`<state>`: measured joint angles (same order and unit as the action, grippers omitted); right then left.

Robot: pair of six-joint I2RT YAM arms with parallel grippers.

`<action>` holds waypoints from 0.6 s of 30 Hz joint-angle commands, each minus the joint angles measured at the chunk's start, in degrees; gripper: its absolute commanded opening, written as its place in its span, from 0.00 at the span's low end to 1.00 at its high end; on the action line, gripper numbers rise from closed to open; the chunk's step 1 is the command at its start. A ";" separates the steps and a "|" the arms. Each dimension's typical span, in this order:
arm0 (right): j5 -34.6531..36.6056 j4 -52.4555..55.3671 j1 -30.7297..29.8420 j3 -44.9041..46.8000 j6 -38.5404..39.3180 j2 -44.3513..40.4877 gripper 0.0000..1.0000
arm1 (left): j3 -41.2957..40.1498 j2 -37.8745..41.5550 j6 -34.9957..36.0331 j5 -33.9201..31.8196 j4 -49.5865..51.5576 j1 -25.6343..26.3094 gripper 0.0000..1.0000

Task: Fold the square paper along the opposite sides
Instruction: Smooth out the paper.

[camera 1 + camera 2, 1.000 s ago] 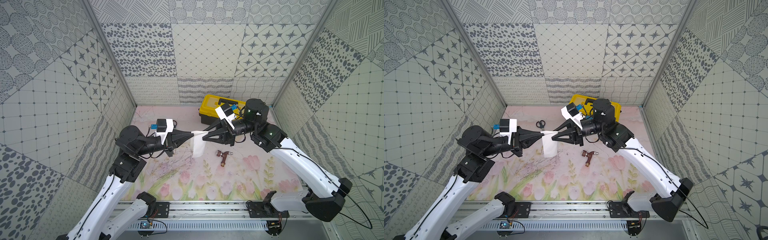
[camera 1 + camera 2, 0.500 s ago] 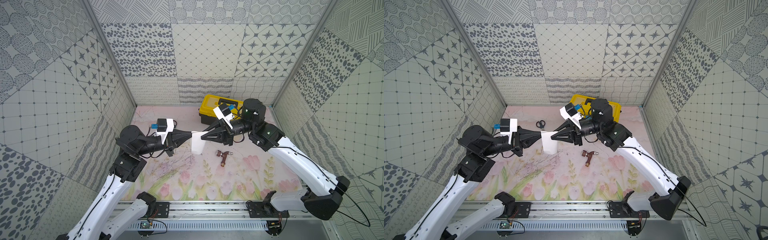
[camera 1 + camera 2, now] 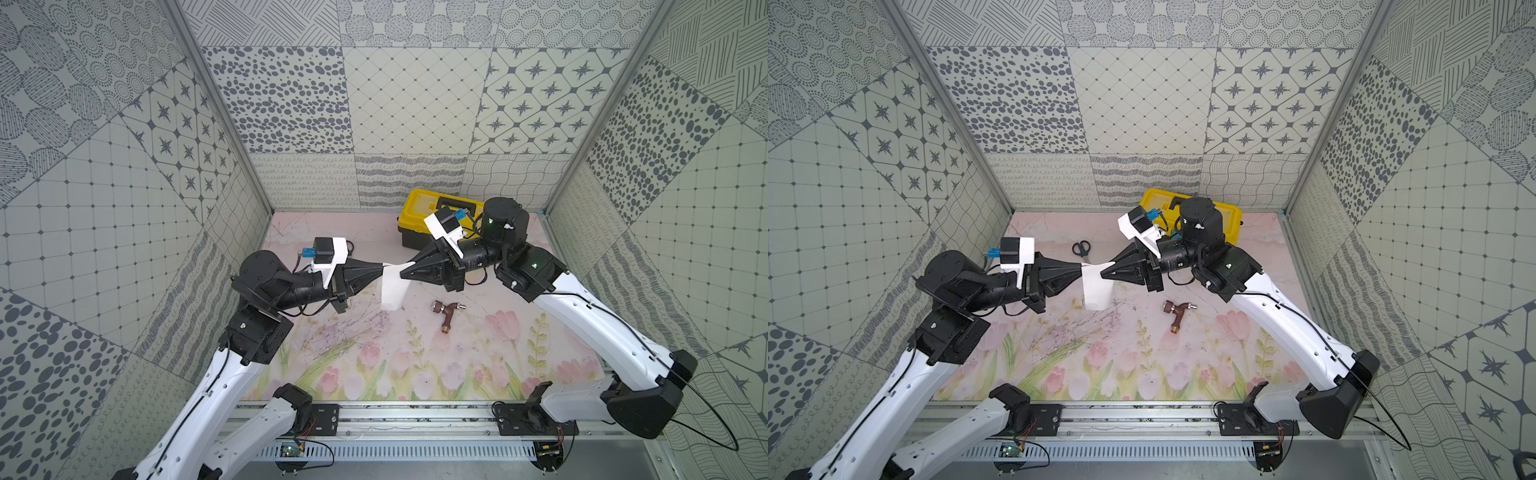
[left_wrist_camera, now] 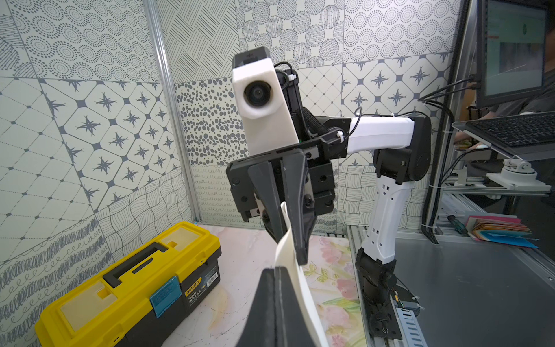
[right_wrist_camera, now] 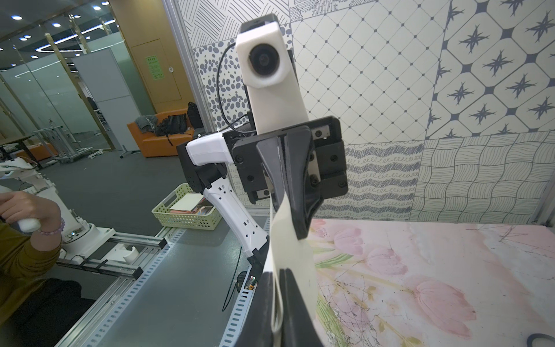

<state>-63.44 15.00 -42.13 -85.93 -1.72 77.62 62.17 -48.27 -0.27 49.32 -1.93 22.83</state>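
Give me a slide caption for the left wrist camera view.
The left claw and right claw, facing each other, both pinch the square paper; yellow toolbox sits on the floral mat.

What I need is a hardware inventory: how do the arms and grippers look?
The left arm and right arm have white links, black joints, thin black cables. The left gripper and right gripper have black wedge-shaped jaws tapering to points, each topped by a white camera housing.

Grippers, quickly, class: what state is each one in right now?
Left gripper: closed, holding the square paper by its upper edge.
Right gripper: closed on that same upper edge.
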 commanded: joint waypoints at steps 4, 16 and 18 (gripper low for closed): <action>-0.28 -0.85 -0.48 -1.26 0.13 0.70 0.09 | 0.85 0.20 0.27 1.72 -2.37 -0.15 0.00; -0.11 -0.90 -0.42 -1.17 0.31 0.40 0.08 | 0.67 0.26 0.24 1.75 -2.45 -0.15 0.00; -0.11 -0.88 -0.49 -1.16 0.31 0.39 0.07 | 0.71 0.22 0.25 1.82 -2.40 -0.16 0.00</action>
<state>-63.48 15.00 -42.35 -85.93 -1.72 77.97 62.17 -48.27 -0.27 49.32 -1.93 22.83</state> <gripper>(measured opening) 0.077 0.058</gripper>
